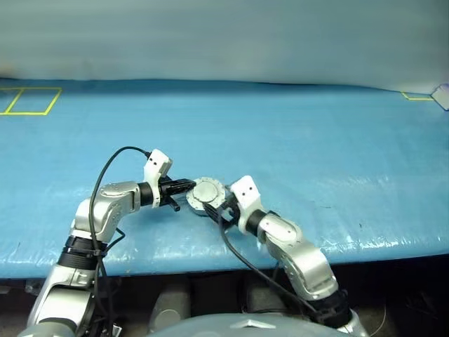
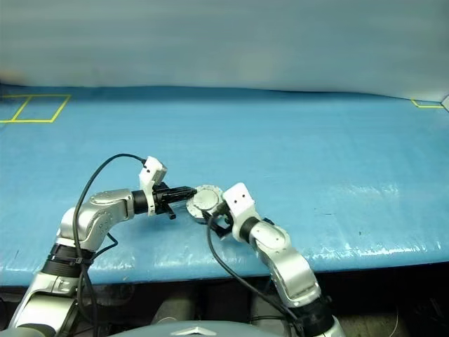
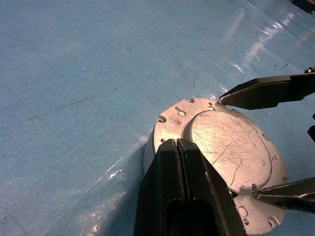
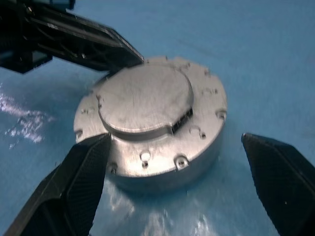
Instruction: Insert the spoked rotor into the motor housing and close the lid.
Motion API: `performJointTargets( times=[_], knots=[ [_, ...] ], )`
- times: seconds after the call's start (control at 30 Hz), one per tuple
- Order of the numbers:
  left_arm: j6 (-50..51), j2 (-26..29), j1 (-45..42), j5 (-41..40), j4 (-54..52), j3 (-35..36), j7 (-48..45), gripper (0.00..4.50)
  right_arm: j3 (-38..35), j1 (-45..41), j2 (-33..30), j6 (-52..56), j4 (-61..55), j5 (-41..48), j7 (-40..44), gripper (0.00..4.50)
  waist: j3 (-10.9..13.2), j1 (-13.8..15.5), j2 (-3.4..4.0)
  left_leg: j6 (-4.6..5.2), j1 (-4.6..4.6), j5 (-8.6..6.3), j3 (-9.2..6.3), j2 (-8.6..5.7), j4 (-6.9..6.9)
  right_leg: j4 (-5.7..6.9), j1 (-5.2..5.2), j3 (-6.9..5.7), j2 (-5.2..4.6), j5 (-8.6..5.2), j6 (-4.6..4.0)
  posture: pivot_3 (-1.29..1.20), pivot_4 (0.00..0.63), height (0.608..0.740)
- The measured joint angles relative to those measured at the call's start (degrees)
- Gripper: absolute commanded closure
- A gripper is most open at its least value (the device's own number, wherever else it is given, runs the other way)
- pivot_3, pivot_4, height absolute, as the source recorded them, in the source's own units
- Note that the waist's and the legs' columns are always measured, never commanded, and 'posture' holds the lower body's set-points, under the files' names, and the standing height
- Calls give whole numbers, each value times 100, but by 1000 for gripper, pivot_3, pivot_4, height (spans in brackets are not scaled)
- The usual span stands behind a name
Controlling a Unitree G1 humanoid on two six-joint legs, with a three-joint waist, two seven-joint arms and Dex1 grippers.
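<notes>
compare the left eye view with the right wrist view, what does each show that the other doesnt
Left eye view alone: both arms meeting at the closed motor unit, the wide blue table, yellow tape marks at its far left.
Right wrist view alone: the lid up close with its raised centre and rim holes, and the right claw open around the motor housing.
Both: the lid shut, with the shut left claw at its edge.

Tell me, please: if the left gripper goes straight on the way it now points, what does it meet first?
Most likely the lid, closed on the motor housing. The shut left gripper already sits at the lid's edge; whether it touches is unclear. The right gripper stands open around the housing.
</notes>
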Motion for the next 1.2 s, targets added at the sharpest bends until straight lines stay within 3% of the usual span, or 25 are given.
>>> performJointTargets(
  times=[0.2,0.43,0.67,1.13,1.2],
  knots=[
    [-23,79,-10,118,124,22,-44,4500,-1648,743,713,1182,-423,2012,95,39,11,-22,13,0,6,1,1,20,2,1,11,-6,2,-5,-3,0,150,740],
    [-36,75,-17,206,157,21,-87,4500,-2285,466,1201,2245,-101,3668,-569,39,13,-2,17,2,-5,0,-4,4,-16,-1,-1,-7,-12,-2,-25,0,150,740],
    [-43,77,143,208,49,135,-50,4500,-2231,107,1231,2240,525,4748,-1458,39,12,-21,16,6,-4,-3,-4,2,-33,-11,-1,-7,-10,-4,-28,0,150,740],
    [23,58,492,300,-94,154,73,4500,-1568,-429,1231,1247,1315,5446,-2053,39,19,-33,26,8,-10,-4,-4,-2,-44,-41,3,-6,-10,11,13,0,150,740],
    [22,-39,524,304,-51,60,69,4500,-1563,-454,1231,1081,1416,5441,-2107,422,31,-39,18,8,-27,-4,-8,-2,-46,-50,-6,-10,-8,22,16,0,150,740]
  ],
)
